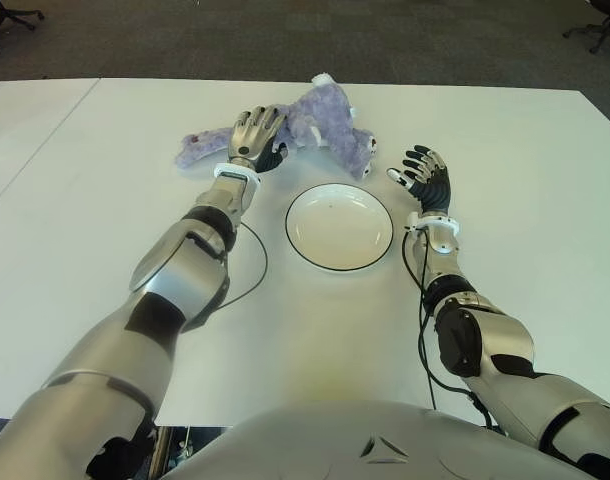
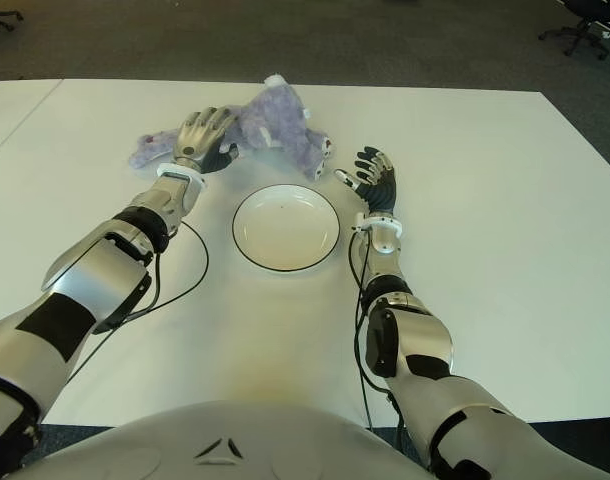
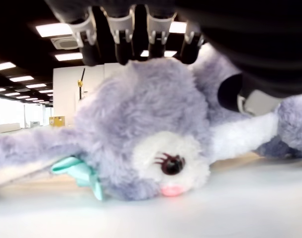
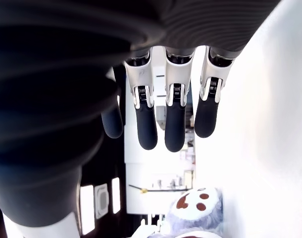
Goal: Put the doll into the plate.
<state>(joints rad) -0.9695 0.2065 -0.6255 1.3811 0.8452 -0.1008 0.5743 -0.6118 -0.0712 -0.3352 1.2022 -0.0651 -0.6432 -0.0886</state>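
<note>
Doll: a plush toy point(image 1: 320, 128) of shaggy lilac fur, lying on its side at the far middle of the tabletop, one long limp part stretched out to the left; it sits beyond the plate and outside it.
Plate: round, shallow, glossy white with a thin dark rim point(image 1: 388, 220), near of the doll and between the two arms; nothing lies in it.
Tabletop: flat, matte white point(image 1: 525, 180).
Left robot hand: silver metal with black finger pads point(image 1: 253, 135), laid over the left part of the doll, fingers draped on the fur; the eye views do not show whether they have closed round it.
Right robot hand: black ribbed fingers with white joints point(image 1: 422, 172), spread and holding nothing, just right of the plate and near the doll's right end.
Cable: a thin black loop point(image 1: 257, 262) lies on the tabletop beside the left forearm.
Left wrist view only: the doll's face point(image 3: 166, 163) shows, white muzzle, lashed dark eye, pink nose, and a mint green ribbon point(image 3: 81, 173) at the neck; four fingertips point(image 3: 122, 34) rest on top of the head, not wrapped under it.
Right wrist view only: the straight fingers point(image 4: 175, 124) hang apart, and the doll's white sole with brown paw spots point(image 4: 193, 203) shows beyond them.
</note>
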